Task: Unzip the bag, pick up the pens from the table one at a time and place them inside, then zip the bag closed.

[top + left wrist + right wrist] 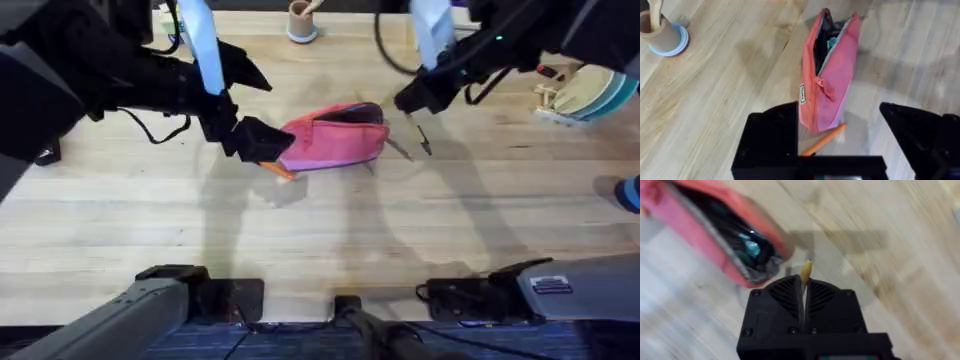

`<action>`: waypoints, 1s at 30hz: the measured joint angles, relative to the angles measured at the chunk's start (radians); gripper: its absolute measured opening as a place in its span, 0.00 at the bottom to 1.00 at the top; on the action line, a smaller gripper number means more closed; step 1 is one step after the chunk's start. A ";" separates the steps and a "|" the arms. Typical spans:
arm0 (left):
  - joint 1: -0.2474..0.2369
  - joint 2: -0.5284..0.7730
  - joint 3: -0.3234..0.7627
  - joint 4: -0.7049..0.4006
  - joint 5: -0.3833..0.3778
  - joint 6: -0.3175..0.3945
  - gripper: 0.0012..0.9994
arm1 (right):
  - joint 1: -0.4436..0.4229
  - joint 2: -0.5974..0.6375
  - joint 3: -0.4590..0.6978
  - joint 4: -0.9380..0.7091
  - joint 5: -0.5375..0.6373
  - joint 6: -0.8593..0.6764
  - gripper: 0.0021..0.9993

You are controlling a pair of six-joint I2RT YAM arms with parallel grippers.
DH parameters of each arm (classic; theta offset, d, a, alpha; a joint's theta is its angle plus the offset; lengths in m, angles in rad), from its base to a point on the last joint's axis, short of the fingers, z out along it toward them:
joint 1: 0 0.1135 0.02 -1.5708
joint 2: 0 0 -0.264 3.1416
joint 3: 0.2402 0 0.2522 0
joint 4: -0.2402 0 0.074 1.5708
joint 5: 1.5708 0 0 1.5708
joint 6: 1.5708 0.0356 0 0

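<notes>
Nearest in, the arm bases sit at the lower edge of the overhead view, and both arms reach forward over the pale wooden desk (320,230). The left arm comes in from the left, bent at the elbow, and its left tool (262,140) hangs well above the pouch's left end. Its black fingers (772,135) stand spread apart, released, with the closed end of the bag between them in the left wrist view. The orange pen (279,169) lies flat on the desk just beside that end, poking out from under the pouch's corner.

In the middle, the pink bag (335,140) lies on the desk with its zipper open along most of its length. The dark inside shows, with something teal in it.

On the far side, the right arm angles down from the upper right. Its right tool (412,101) hovers just off the bag's open end, clenched on the yellow pen (420,134), which hangs tilted, dark tip down, near the desk.

Farther back, a tan cup (302,18) on a pale blue coaster stands near the far edge, well apart from the bag.
</notes>
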 joint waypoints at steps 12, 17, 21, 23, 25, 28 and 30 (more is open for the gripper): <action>0.000 0.000 0.000 0.000 0.000 0.000 0.99 | 0.118 0.000 0.000 0.000 0.000 -0.289 0.03; 0.000 0.000 0.000 0.000 0.000 0.000 0.99 | 0.161 0.000 0.000 0.040 0.000 -0.373 0.03; 0.000 0.000 0.000 0.000 0.000 0.000 0.99 | 0.198 0.000 0.000 0.089 0.000 -0.401 0.03; 0.000 0.000 0.000 0.000 0.000 0.000 0.99 | 0.216 0.000 0.000 0.103 0.000 -0.412 0.03; 0.000 0.000 0.000 0.000 -0.001 0.000 0.99 | 0.237 0.000 0.000 0.105 0.000 -0.428 0.03; 0.000 0.000 0.000 0.000 -0.010 0.000 0.99 | 0.268 0.000 0.000 0.105 0.000 -0.443 0.03; 0.000 0.000 0.000 0.000 -0.023 0.000 0.99 | 0.287 0.000 0.000 0.105 0.000 -0.450 0.03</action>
